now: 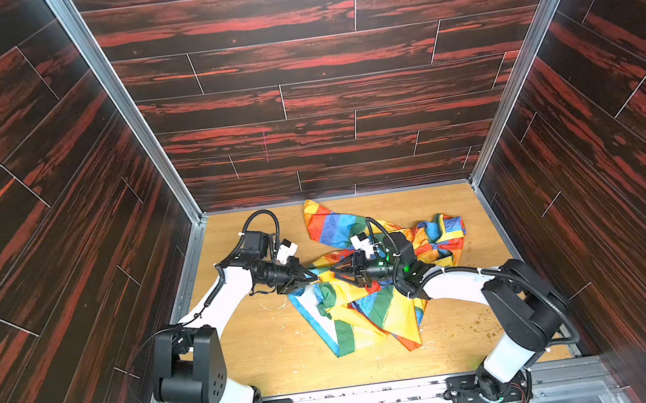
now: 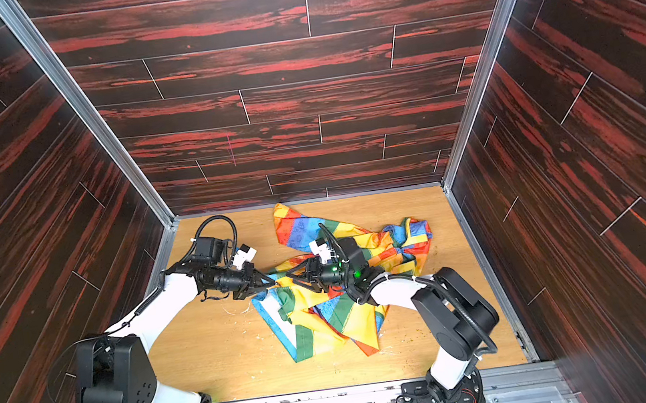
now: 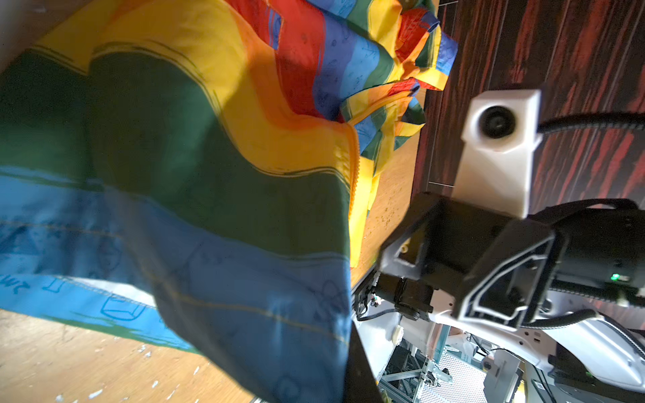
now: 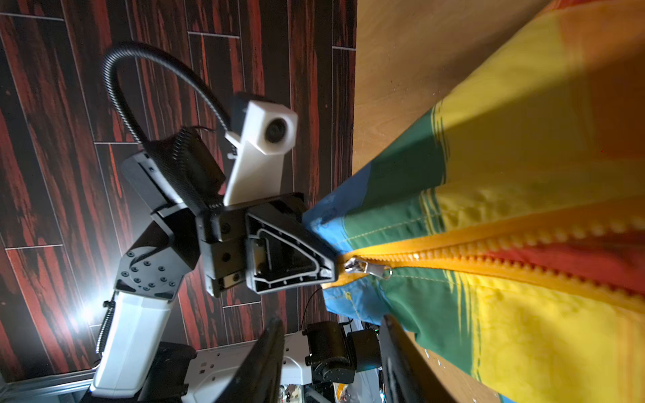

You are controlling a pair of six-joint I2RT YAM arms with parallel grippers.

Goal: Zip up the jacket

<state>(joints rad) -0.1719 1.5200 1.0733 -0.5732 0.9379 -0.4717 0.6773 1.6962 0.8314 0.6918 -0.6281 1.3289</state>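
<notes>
Pinching the jacket's [image 1: 373,313] hem, left gripper [image 1: 315,281] faces parted right gripper [image 1: 336,274].

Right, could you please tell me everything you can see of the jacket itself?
The jacket is thin, shiny fabric in red, orange, yellow, green and blue stripes, with white lining showing at one edge. It lies crumpled on the wooden table. Its yellow zipper is unzipped, the metal slider at its bottom end. The left gripper is shut on the hem beside the slider.
</notes>
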